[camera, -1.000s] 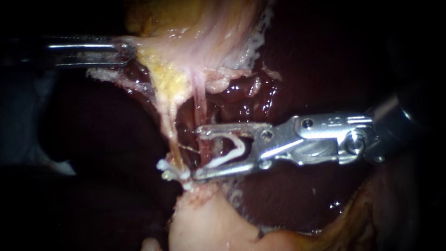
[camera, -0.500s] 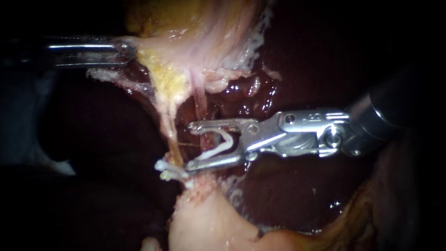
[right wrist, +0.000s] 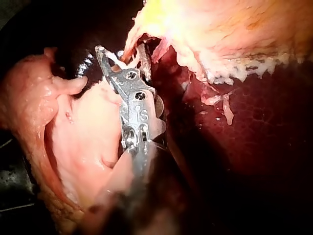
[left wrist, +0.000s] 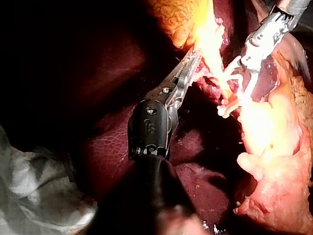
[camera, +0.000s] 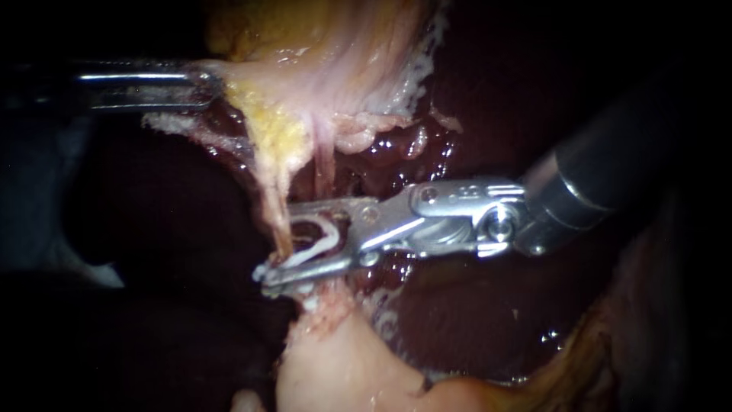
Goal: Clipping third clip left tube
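- The left instrument [camera: 207, 82] comes in from 9 o'clock, high up in the endoscope view. Its jaws are pressed together on the edge of the gallbladder [camera: 328, 46], which fills the 12 o'clock part.
- Two thin tubes run from the gallbladder toward 6 o'clock. The left tube [camera: 273, 191] is yellowish. The right tube [camera: 324, 164] is pink and lies just beside it, on its 3 o'clock side.
- The right instrument [camera: 278, 244] comes in from 2 o'clock, and its jaws point toward 9 o'clock.
- Its jaws stand apart, one on the 12 o'clock side and one on the 6 o'clock side. A white new clip [camera: 320, 243] sits in the gap with one arm against each jaw, so the jaws hold the clip between them.
- The left tube runs into that gap, between the clip's two arms. The arms are apart and do not squeeze the tube.
- The older clips [camera: 261, 272] are small white bits on the left tube. They peek out right at the tip of the 6 o'clock jaw.
- A pale lump [camera: 335, 366] of tissue lies at 6 o'clock, where the left tube ends.
- The dark red liver [camera: 473, 320] lies behind it all, toward 4 o'clock.
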You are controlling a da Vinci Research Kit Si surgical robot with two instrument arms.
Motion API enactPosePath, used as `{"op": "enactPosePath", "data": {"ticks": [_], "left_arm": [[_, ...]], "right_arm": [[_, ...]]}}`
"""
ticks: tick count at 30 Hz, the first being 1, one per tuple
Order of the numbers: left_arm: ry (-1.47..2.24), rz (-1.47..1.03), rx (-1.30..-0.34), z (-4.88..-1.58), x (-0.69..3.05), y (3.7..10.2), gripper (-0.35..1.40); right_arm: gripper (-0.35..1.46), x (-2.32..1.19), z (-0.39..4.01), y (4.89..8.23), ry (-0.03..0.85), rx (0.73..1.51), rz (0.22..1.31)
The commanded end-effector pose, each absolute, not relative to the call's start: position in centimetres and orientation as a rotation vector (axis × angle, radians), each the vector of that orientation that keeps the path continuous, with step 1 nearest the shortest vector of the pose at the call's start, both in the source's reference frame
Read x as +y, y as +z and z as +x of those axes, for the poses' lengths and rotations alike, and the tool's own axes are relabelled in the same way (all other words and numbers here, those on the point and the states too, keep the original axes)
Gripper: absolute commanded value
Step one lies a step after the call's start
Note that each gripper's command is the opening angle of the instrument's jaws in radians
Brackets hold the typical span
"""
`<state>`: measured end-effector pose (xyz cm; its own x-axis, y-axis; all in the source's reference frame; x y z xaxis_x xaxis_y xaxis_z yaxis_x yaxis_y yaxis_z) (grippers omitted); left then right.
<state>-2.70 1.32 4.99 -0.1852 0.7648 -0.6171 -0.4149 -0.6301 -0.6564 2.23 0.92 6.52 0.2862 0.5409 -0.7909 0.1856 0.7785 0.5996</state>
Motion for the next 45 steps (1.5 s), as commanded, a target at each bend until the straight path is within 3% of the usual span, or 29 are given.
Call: {"op": "enactPosePath", "data": {"ticks": [1,22,45], "left_arm": [[1.903,-1.275,-0.441,-2.7,1.32,4.99,-0.35],[1.903,-1.276,-0.441,-2.74,1.32,5.01,-0.35],[1.904,-1.277,-0.441,-2.75,1.32,5.04,-0.35]], "right_arm": [[0.48,0.92,2.27,6.52,0.261,1.291,0.686],[0.48,0.95,2.62,6.49,0.353,1.365,0.732],[0.47,1.39,2.54,6.11,0.436,1.412,0.722]]}}
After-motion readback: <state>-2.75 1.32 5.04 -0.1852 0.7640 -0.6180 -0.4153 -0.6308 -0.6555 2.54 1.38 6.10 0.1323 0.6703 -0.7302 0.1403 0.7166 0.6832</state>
